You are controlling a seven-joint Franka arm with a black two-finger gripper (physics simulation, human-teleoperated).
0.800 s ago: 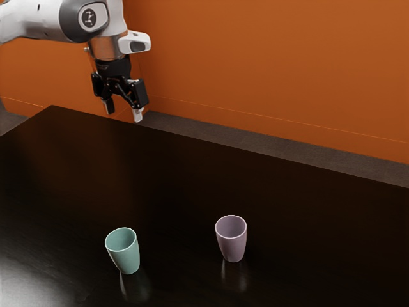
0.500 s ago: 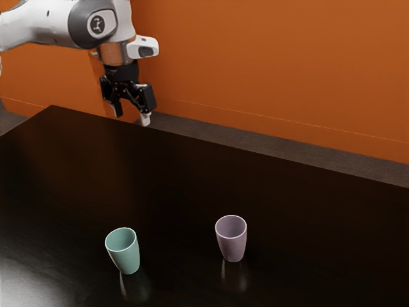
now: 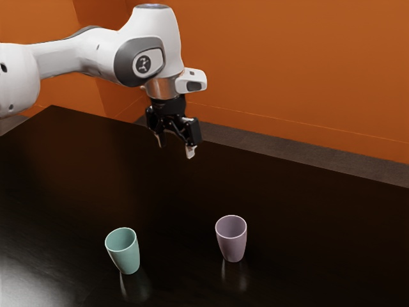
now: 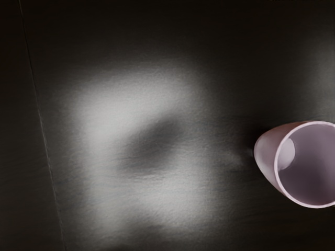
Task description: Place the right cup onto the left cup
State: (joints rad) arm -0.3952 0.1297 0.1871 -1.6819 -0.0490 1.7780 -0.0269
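My gripper (image 3: 175, 152) is open and points down above the table, with nothing between its fingers, higher than both cups and farther back. The pink-purple cup (image 3: 232, 246) stands upright at the exterior view's right. At the exterior view's left stands the mint-green cup (image 3: 127, 257), also upright, a gap apart from the other. In the wrist view the pink-purple cup (image 4: 268, 152) is partly cut off by the frame's edge, its mouth facing the camera.
The dark glossy table (image 3: 307, 211) lies beneath the cups and the arm, its far edge running along an orange wall (image 3: 287, 70). Light reflects off the tabletop (image 4: 115, 115) in the wrist view.
The arm has swung toward the exterior view's right and my gripper has come lower, nearer the cups. Both cups stand where they were.
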